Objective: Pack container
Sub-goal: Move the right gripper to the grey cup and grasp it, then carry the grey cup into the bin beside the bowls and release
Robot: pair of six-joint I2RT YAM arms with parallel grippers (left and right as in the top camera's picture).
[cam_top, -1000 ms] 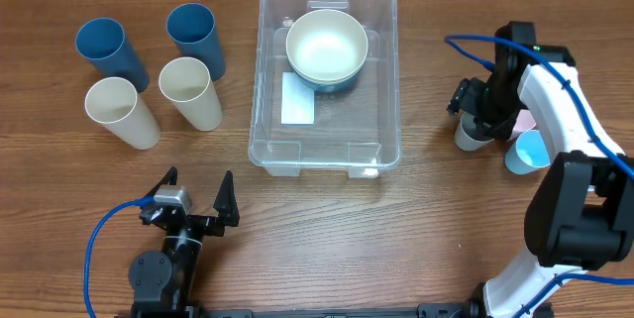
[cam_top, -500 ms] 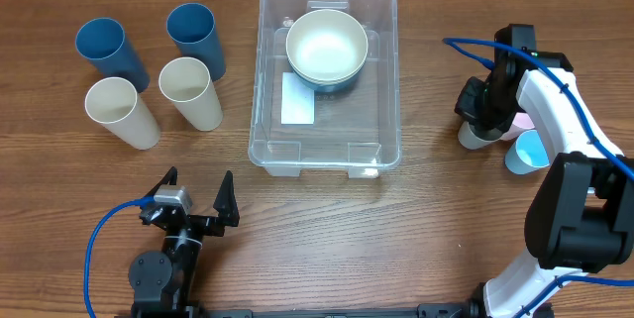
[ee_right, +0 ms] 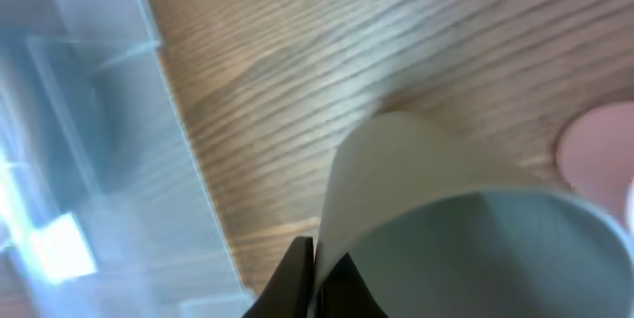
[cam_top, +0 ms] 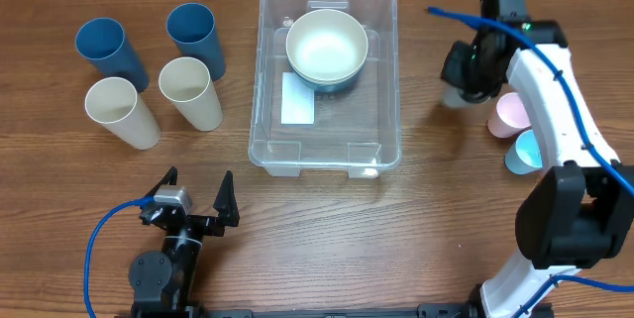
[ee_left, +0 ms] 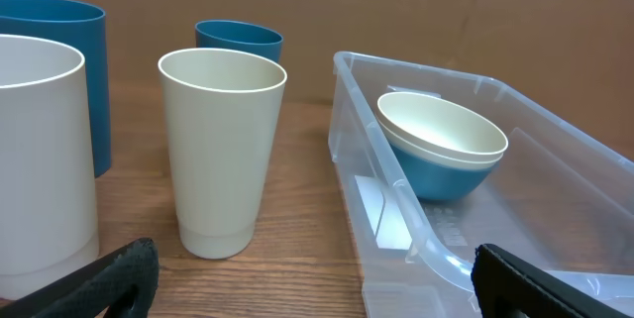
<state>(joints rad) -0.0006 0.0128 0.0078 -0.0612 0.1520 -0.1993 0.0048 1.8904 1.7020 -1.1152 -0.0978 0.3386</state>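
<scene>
Near the far-right edge, just right of the container (cam_top: 256,110): my right gripper (cam_top: 464,68) is clenched on the rim of a pale grey cup (ee_right: 416,179). It's a thin wall pinch, and the cup hangs tilted in the wrist view. It looks clear of the wood, but I can't confirm that.

The container sits mid-worktop, toward the far edge. A white bowl (cam_top: 327,43) nested in a blue bowl (ee_left: 436,174) fills its far half. The near half is bare except for the label (cam_top: 297,98).

Plan for doing this well:
- Go high enough to clear the right wall before crossing it. The clear plastic is hard to judge from the wrist cam.
- Move slowly and level the wrist, since a rim grip lets the cup swing.
- Target the near half, beside the bowls, not on them.
- Let go only once the base is flat on the bin floor.

The pink cup (cam_top: 510,113) and light blue cup (cam_top: 525,152) wait near the right edge.

My left gripper (cam_top: 198,199) sits at the near edge, left side, fingers spread and holding nothing.
</scene>
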